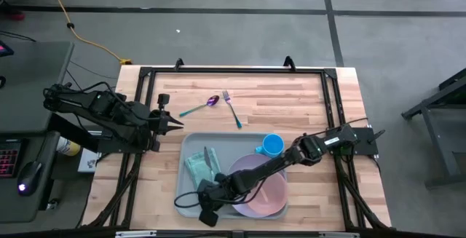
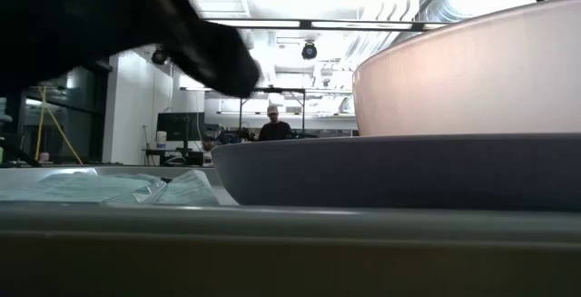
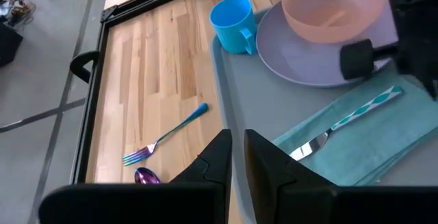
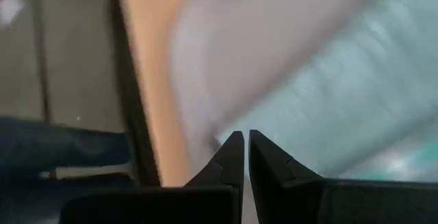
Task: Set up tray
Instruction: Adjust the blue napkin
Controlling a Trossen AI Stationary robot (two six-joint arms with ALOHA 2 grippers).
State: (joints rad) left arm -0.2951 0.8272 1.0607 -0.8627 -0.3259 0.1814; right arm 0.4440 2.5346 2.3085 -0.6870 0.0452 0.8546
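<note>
The tray's (image 2: 290,233) raised rim sits nearest, a pale band running right across the low view, with the lavender plate (image 2: 399,170) and pink bowl (image 2: 472,70) rising behind it. The tray lies at the near middle of the table (image 1: 306,100), between my two arms. It carries the plate (image 1: 273,203) with the bowl (image 1: 268,187) on it, a blue cup (image 1: 272,145) at its far edge, and a folded teal napkin (image 1: 198,167) with a knife (image 3: 342,121) resting on top.

My right gripper (image 1: 206,191) reaches across the plate to the tray's near left corner, above the napkin, fingers pinched together with only a sliver between them and nothing held. My left gripper (image 1: 173,124) hovers over bare wood just beside the tray's far left corner, fingers likewise nearly closed and empty. A fork (image 1: 231,107) and a purple spoon (image 1: 200,107) lie on the wood beyond the tray.

I judge the tray to be stiff, smooth plastic: light by itself, but loaded it would tip easily and the dishes could slide. The rim is the only real hold; I would pinch it at the middle of a short side, or both sides at once, keeping it level.
</note>
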